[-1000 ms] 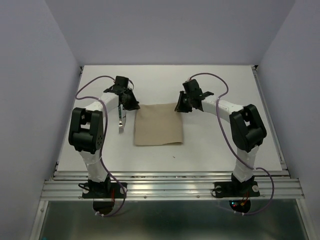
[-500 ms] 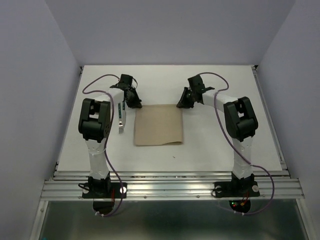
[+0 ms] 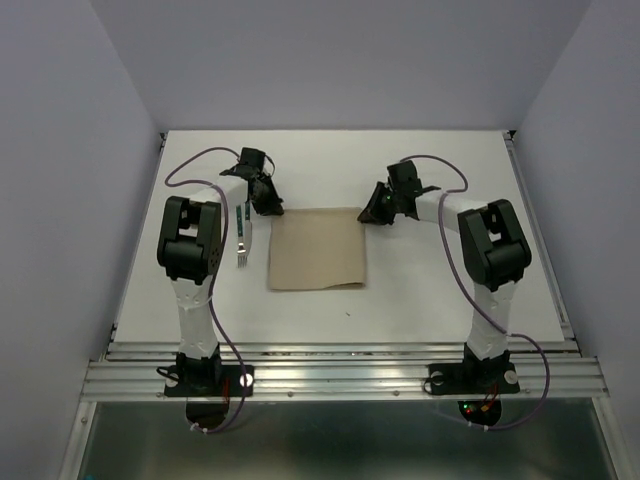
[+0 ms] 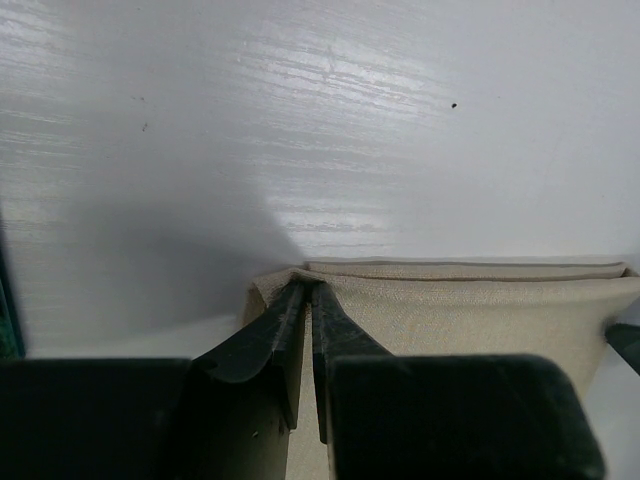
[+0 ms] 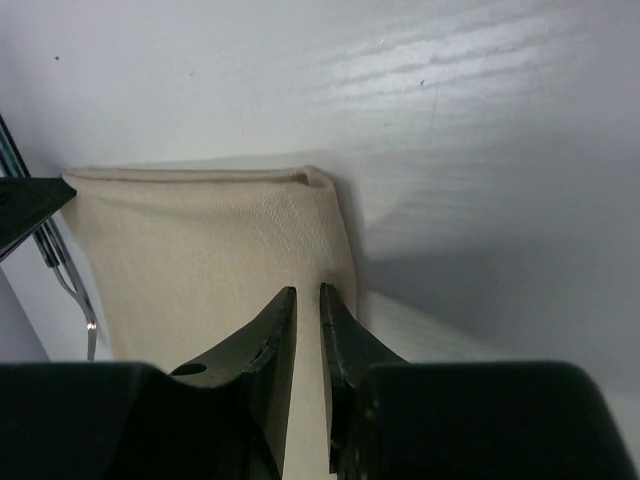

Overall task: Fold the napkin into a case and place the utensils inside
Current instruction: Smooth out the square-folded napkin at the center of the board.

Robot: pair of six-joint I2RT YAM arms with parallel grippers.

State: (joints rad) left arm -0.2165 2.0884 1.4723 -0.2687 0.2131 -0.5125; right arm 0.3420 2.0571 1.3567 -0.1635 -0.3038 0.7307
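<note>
Top view, white desk (image 3: 450, 290), arms bolted at the near edge.

Far left of the group – a fork (image 3: 243, 240) lies flat on the desk, tines toward the arm bases, a bit of green showing on its handle. It sits just beside the napkin's left edge, not touching it as far as can be seen.

Left pincer (image 3: 268, 207) – down at the napkin's far left corner. Wrist view: the pincer (image 4: 308, 290) has its dark fingers (image 4: 262, 345) pressed almost together, only a thin slit between, pinching the corner. The cloth curls up in a small lip at the tips.

Napkin (image 3: 318, 250) – beige-tan, lying as a flat, roughly square oblong in the middle of the desk between the two arms. Doubled layers show along the far edge (image 4: 480, 310). Near edge slightly wavy.

Right pincer (image 3: 376, 213) – at the napkin's far right corner, low over the desk. Wrist view: the pincer (image 5: 303, 293) has its jaws drawn close with a narrow gap, tips over the cloth (image 5: 200, 250) right by its right edge. I cannot tell whether cloth is actually caught between them. The far corner itself lies beyond the tips with a small raised fold.
</note>
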